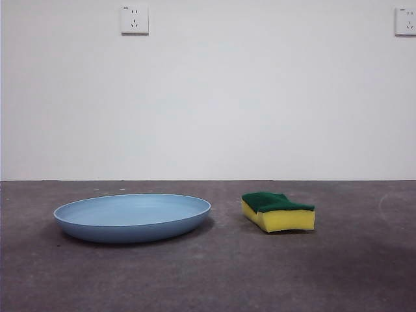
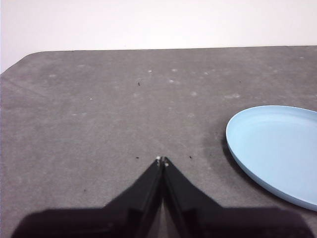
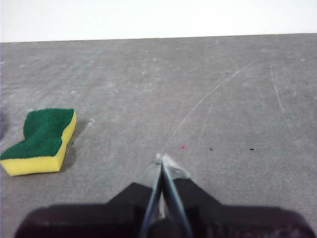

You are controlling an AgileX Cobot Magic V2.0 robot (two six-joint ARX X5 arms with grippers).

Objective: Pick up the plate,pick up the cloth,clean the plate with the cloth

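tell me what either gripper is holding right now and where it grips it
Nothing is held. The left gripper and right gripper are shut on nothing; plate and sponge lie on the table.

I work on a dark grey table (image 1: 208, 273) with a rough, felt-like top, flecked with pale spots and crossed by a few thin, light curved scratches (image 3: 213, 94), and one of its far corners (image 2: 29, 57) is rounded. Behind it I face a plain white wall (image 1: 214, 104), bare but for two white sockets, one (image 1: 134, 19) high up left of the middle and the other (image 1: 405, 21) cut off by the right edge. The light is even and soft, and the wall meets the table's far edge in a straight line.
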